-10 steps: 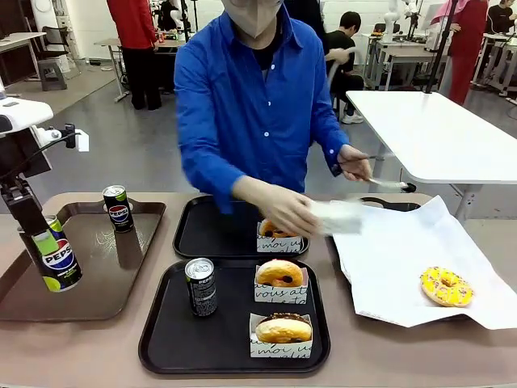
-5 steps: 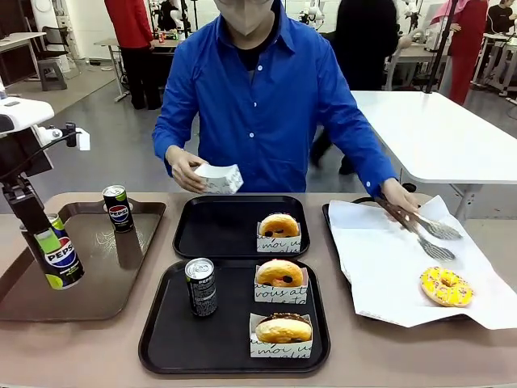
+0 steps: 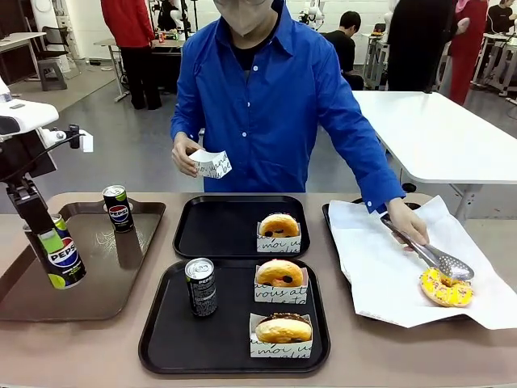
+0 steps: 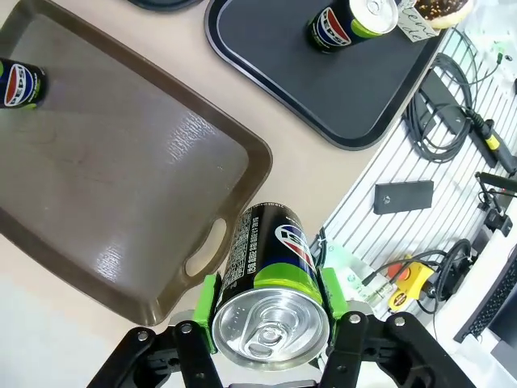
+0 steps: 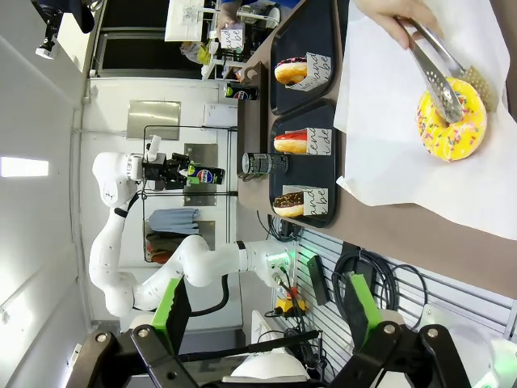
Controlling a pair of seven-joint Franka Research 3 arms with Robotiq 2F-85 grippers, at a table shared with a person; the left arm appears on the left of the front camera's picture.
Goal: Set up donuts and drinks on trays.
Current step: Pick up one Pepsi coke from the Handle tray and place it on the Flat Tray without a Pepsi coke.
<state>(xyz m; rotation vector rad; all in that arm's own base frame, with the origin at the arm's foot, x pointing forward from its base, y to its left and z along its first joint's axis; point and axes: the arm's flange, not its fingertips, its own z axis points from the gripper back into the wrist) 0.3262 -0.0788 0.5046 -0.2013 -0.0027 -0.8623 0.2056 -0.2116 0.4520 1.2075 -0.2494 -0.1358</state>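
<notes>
tongs (image 3: 428, 255) now reach yellow-sprinkled donut (image 3: 445, 289); person holds sleeve (image 3: 212, 164).

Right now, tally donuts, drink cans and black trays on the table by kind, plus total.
Ring donuts: 4 (three in white paper sleeves, one yellow sprinkled)
Slim dark drink cans: 3 (one on near black tray, one on brown tray, one in left claw)
Square black plastic trays: 3
Total: 10
</notes>
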